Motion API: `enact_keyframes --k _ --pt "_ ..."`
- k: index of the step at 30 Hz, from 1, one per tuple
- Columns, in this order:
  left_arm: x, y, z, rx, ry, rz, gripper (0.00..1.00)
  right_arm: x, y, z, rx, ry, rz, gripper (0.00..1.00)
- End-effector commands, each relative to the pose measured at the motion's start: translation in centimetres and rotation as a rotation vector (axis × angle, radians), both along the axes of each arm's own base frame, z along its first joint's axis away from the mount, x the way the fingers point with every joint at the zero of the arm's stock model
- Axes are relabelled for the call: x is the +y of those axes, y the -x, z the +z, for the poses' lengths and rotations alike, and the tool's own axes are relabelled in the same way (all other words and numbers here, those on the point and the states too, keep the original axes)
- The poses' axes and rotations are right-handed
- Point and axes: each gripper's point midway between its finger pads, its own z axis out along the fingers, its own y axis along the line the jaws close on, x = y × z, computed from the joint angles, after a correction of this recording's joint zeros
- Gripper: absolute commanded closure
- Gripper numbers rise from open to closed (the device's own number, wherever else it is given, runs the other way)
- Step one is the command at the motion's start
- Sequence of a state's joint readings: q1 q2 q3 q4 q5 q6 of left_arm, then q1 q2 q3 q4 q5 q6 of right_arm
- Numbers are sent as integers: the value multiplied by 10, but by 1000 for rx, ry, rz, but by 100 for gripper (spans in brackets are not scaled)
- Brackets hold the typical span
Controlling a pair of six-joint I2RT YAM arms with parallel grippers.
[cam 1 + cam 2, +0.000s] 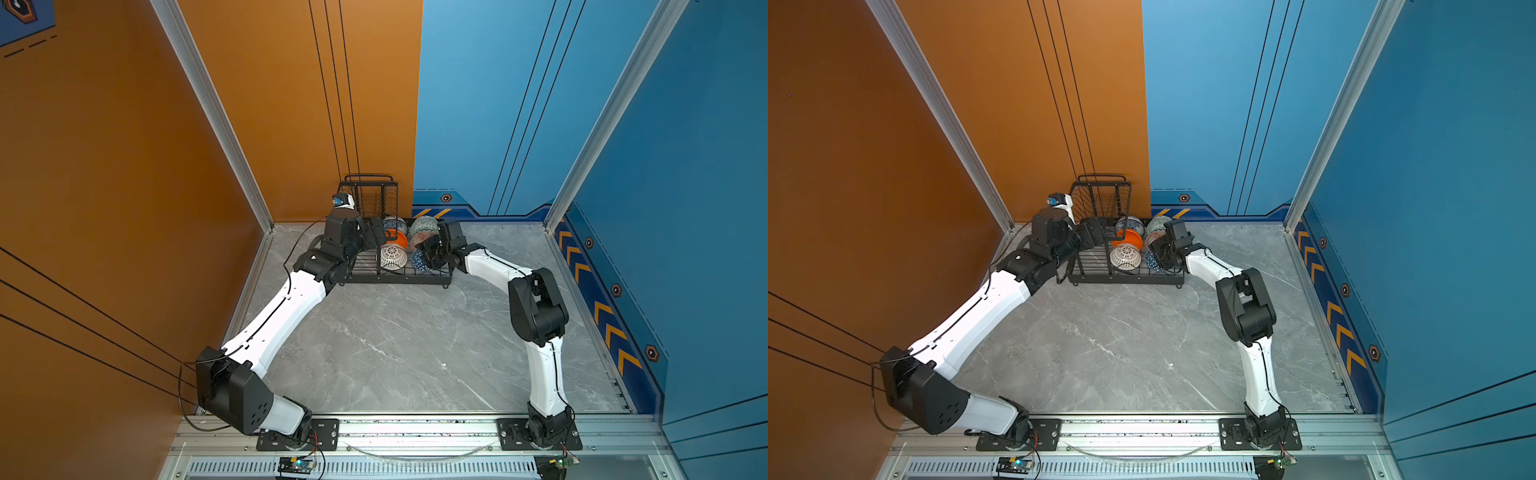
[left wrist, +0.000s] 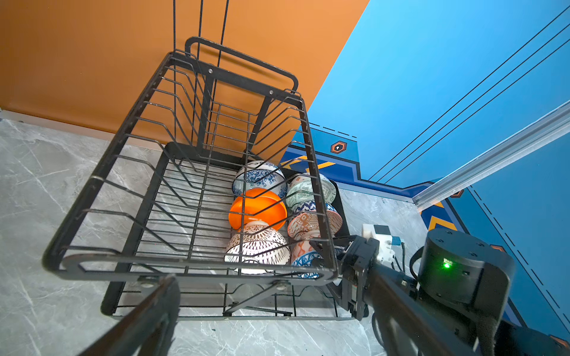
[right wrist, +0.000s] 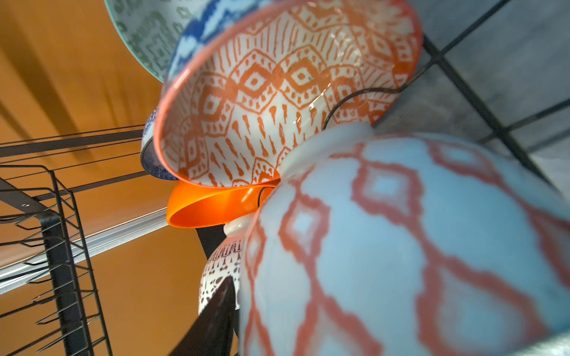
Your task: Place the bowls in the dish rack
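Note:
The black wire dish rack [image 1: 361,272] [image 2: 185,267] stands against the middle of the back wall. Several bowls stand on edge in its lower tray: blue-white floral [image 2: 259,177], plain orange [image 2: 256,208], white lattice [image 2: 256,246], pale green [image 2: 308,188], orange-white geometric [image 2: 311,222]. At the front right sits a bowl with an orange lattice outside [image 3: 401,246] [image 1: 417,262]. My right gripper [image 1: 428,249] is at this bowl. One dark finger [image 3: 216,323] lies beside its wall; the grip itself is hidden. My left gripper [image 2: 271,286] [image 1: 374,237] hangs open at the rack's left end, holding nothing.
The raised basket [image 1: 370,195] [image 2: 216,101] holds nothing and overhangs the tray's left part. The orange wall [image 1: 291,124] and the blue wall [image 1: 498,124] close in behind the rack. Grey marble tabletop [image 1: 395,340] spreads in front, between the two arms.

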State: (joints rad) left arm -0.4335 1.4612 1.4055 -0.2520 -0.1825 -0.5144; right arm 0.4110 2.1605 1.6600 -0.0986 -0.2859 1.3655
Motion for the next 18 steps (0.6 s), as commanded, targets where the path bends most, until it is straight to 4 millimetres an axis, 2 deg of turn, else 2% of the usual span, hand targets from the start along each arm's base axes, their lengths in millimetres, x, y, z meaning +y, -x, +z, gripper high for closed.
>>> enact_keyframes --k 1,8,12,18 --pt "-3 -5 7 -14 3 12 2 0 1 1 3 25 34 52" --pt "-3 -6 7 -15 7 17 2 -4 7 8 -8 57 68 49" --pt "0 -6 8 -19 -3 24 2 -7 11 17 -31 93 94 41" --pt "7 -4 10 -27 -15 37 2 -10 17 32 -70 140 139 36"
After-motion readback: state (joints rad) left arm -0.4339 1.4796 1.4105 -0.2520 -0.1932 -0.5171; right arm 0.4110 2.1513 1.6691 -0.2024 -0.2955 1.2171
